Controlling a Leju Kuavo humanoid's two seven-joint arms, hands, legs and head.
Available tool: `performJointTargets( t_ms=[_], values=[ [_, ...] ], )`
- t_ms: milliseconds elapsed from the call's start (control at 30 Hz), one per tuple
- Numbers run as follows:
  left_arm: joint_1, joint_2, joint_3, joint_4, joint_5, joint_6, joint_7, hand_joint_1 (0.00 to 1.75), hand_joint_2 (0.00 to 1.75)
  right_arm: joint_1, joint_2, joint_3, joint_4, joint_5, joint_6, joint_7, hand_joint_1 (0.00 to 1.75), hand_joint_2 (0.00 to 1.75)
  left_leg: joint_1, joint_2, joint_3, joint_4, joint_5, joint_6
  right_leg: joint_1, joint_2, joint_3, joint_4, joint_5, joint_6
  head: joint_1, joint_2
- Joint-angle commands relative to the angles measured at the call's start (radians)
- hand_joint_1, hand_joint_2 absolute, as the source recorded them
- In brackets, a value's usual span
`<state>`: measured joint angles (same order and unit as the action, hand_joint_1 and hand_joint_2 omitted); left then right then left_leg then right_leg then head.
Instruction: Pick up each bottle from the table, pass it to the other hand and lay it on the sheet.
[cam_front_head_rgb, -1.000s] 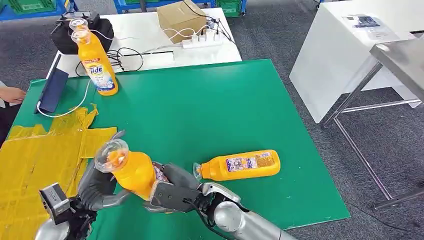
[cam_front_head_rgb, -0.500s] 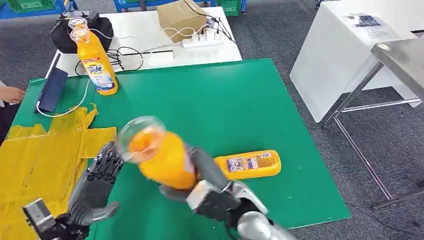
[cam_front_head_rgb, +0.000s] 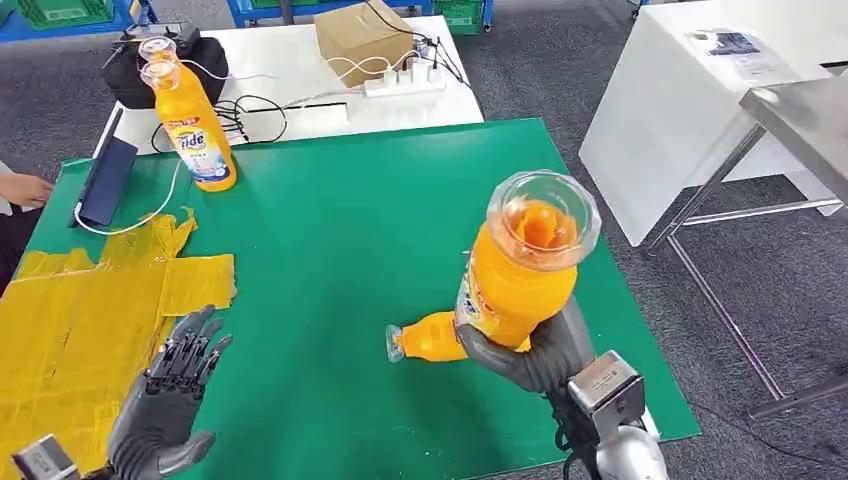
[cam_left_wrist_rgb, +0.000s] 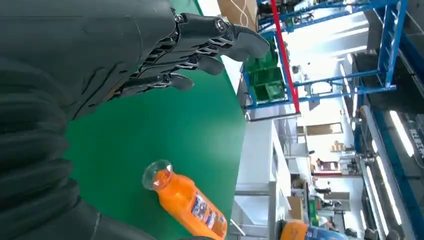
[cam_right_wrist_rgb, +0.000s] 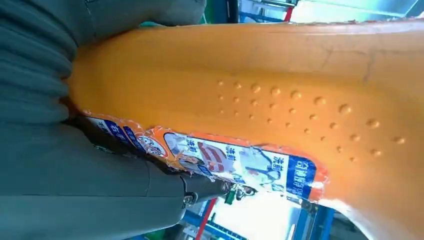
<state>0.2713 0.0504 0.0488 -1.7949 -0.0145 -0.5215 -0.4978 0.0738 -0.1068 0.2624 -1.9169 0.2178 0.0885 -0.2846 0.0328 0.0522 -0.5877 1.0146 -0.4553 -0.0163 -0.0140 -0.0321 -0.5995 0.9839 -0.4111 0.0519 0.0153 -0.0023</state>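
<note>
My right hand (cam_front_head_rgb: 535, 355) grips an orange bottle (cam_front_head_rgb: 520, 265) around its body and holds it upright above the green table's right part, clear cap toward the camera. The right wrist view shows that orange bottle (cam_right_wrist_rgb: 280, 100) close up, with my fingers (cam_right_wrist_rgb: 100, 170) across its label. A second orange bottle (cam_front_head_rgb: 428, 337) lies on its side on the table behind the held one, partly hidden; it appears as the lying bottle (cam_left_wrist_rgb: 185, 200) in the left wrist view. A third orange bottle (cam_front_head_rgb: 192, 125) stands at the far left. My left hand (cam_front_head_rgb: 170, 400) is empty with fingers spread, over the edge of the yellow sheet (cam_front_head_rgb: 80, 320).
A dark tablet (cam_front_head_rgb: 103, 180) with a white cable lies at the table's far left corner. Behind the green table (cam_front_head_rgb: 380, 210) a white table carries a cardboard box (cam_front_head_rgb: 362, 38), a power strip and a black bag. A person's hand (cam_front_head_rgb: 25, 188) is at the left edge.
My right hand has carried the bottle away from the left hand, to the right and up. The left hand stayed open and moved a little to the left.
</note>
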Motion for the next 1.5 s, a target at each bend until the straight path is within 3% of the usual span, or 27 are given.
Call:
performJointTargets(
  t_ms=[33,133,167,300,633,733,1067,1267,1500],
  values=[
    [-0.013,-0.011,0.019,0.01,0.012,-0.015,0.01,0.0,1.75,-0.067,-0.011,0.011,0.109,-0.004,0.042,0.08,1.75,1.75,0.0,-0.002,0.002,-0.001,-0.001,0.002,-0.001,0.002,0.002,-0.001,0.0,-0.001,0.0,0.0],
    [-0.069,0.006,-0.022,0.034,0.029,-0.032,0.023,0.0,1.75,-0.166,0.01,0.085,0.29,-0.018,0.093,0.146,1.75,1.75,-0.001,-0.001,0.004,-0.002,0.0,0.002,-0.001,0.005,0.004,-0.002,0.001,-0.002,0.0,0.0],
    [-0.101,0.004,-0.041,0.029,0.027,-0.025,-0.013,0.0,1.75,-0.242,0.017,0.143,0.363,0.0,0.093,0.137,1.75,1.75,0.0,-0.001,0.006,-0.003,0.0,0.003,0.0,0.006,0.005,-0.002,0.001,-0.002,0.0,0.0],
    [-0.197,0.006,-0.112,0.038,0.04,-0.028,0.049,0.0,1.75,-0.404,0.105,0.274,0.565,-0.008,0.111,0.224,1.75,1.75,0.0,0.001,0.002,-0.001,0.002,0.002,0.0,0.006,0.001,0.0,0.003,-0.002,0.0,0.0],
    [-0.19,0.019,-0.124,0.041,0.047,-0.015,0.043,0.0,1.75,-0.396,0.081,0.306,0.545,-0.022,0.084,0.228,1.75,1.75,-0.001,-0.006,0.005,-0.002,0.004,0.003,-0.001,0.003,0.004,0.001,0.001,-0.002,0.0,0.0],
    [-0.22,0.02,-0.144,0.063,0.047,-0.022,0.046,0.0,1.75,-0.422,0.124,0.39,0.587,-0.025,0.112,0.234,1.75,1.75,-0.001,-0.005,0.003,-0.001,0.004,0.001,-0.001,0.002,0.002,0.002,0.001,-0.002,0.0,0.0],
    [-0.23,0.026,-0.159,0.089,0.04,-0.019,0.047,0.0,1.75,-0.435,0.146,0.514,0.578,-0.006,0.095,0.24,1.75,1.75,0.0,-0.005,0.002,-0.001,0.004,0.001,-0.001,0.001,0.001,0.002,0.001,-0.002,0.0,0.0],
    [-0.278,0.024,-0.193,0.128,0.031,-0.017,0.062,0.0,1.75,-0.459,0.181,0.648,0.676,0.018,0.09,0.271,1.75,1.75,0.0,-0.006,0.002,-0.002,0.005,0.001,-0.001,0.0,0.002,0.001,0.001,-0.002,0.0,0.0],
    [-0.336,0.032,-0.254,0.171,0.035,-0.017,0.068,0.0,1.75,-0.465,0.175,0.683,0.731,0.014,0.08,0.288,1.75,1.75,-0.001,-0.008,0.002,-0.002,0.005,0.001,-0.001,-0.001,0.002,0.001,0.001,-0.002,0.0,0.0]
  ],
)
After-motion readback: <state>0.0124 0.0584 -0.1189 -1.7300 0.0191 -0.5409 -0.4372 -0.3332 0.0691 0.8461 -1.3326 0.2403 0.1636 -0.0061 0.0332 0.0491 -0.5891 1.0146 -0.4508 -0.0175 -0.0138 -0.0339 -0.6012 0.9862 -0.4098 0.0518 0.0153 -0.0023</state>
